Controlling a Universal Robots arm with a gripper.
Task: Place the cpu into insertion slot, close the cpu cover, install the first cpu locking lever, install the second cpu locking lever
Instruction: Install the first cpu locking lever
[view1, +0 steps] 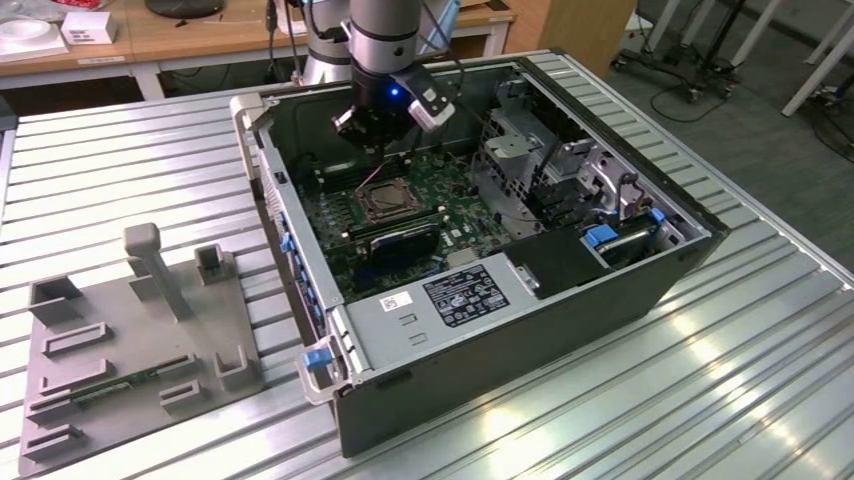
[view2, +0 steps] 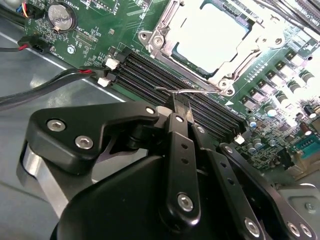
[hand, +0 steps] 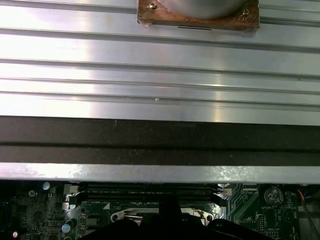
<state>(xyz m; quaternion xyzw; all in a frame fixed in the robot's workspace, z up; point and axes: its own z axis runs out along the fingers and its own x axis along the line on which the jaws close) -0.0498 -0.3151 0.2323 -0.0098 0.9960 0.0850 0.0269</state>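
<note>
Lever work at the socket: the gripper, fingers drawn narrow, meets the thin wire locking lever above the memory slots; you cannot tell whether the tips pinch the wire or only press on it. Your likely risks are these: the springy wire could slip off the tips and fly up, or the tips could skid onto the black cables and the memory slots close by. Taking the exterior view from its left, the grey fixture tray has a green strip lying in one slot. The open computer case holds the motherboard. On that board the insertion slot holds the cpu, whose silver top shows through the window of the cpu cover, lying down over it.
</note>
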